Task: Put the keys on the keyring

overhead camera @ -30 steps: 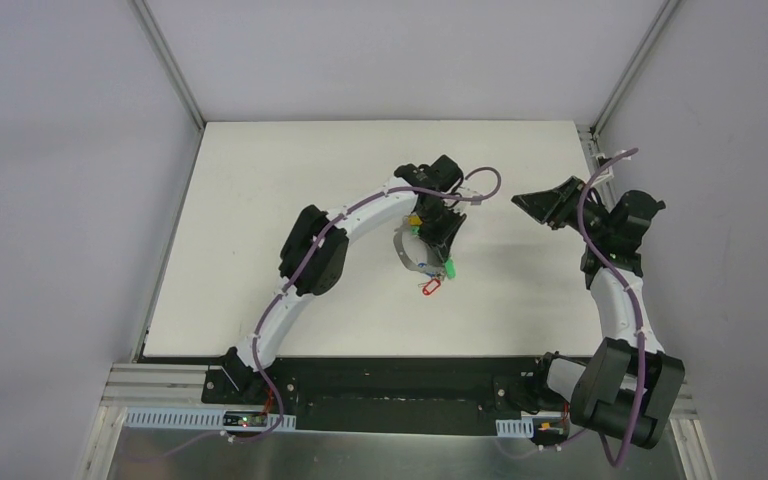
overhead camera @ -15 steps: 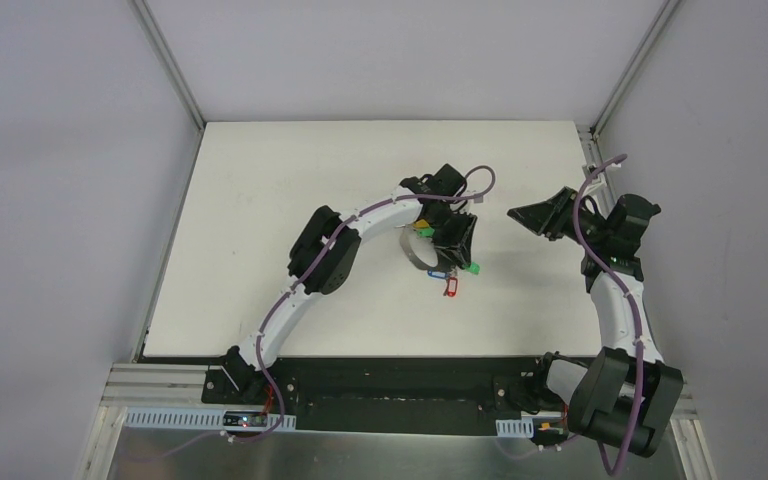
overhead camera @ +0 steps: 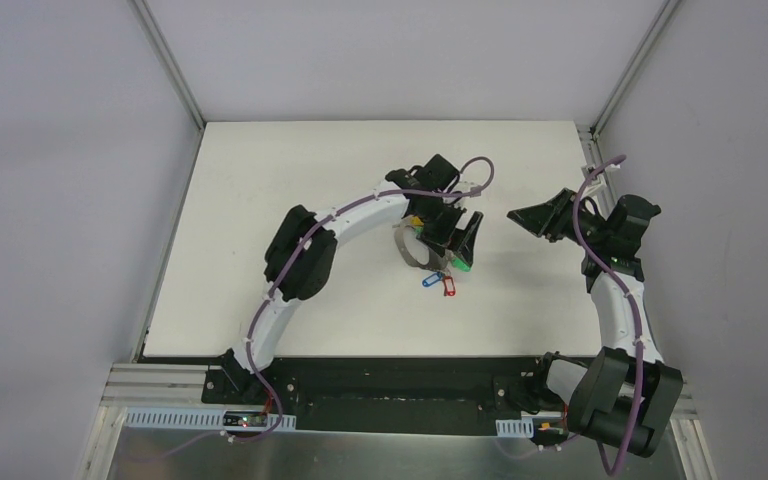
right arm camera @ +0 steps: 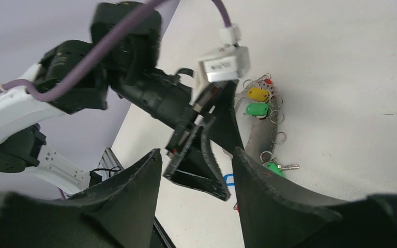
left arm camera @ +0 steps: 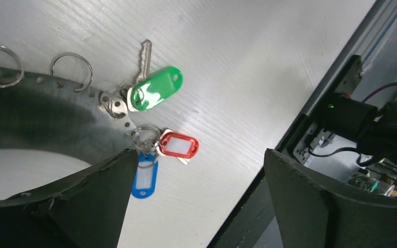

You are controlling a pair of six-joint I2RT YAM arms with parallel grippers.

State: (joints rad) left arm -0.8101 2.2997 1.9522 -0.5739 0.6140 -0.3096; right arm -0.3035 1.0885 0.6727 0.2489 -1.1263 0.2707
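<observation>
In the top view, we see the left gripper (overhead camera: 457, 240) near the middle of the flat white table (overhead camera: 260, 200), its jaws spread wide and empty. At its 9 o'clock lies the keyring (overhead camera: 410, 252), a curved grey metal band. At its 6 o'clock the blue-tagged key (overhead camera: 428, 281) and the red-tagged key (overhead camera: 449, 288), small silver keys with oblong plastic tags, rest side by side. The right gripper (overhead camera: 532, 215) hangs well apart at 3 o'clock, jaws parted and holding nothing.

In the left wrist view, we find the keyring to be a flat perforated strip curving in from 9 o'clock. The green-tagged key (left arm camera: 155, 89) sits at its edge on a small wire ring. The red and blue tags lie at its 6 o'clock, the blue one just beside one of the gripper's black fingers (left arm camera: 82, 201).

In the right wrist view, we see the right fingers apart, framing the left gripper. At 1 o'clock a yellow-tagged key (right arm camera: 258, 94) and a second green tag (right arm camera: 257, 109) lie against the band.
</observation>
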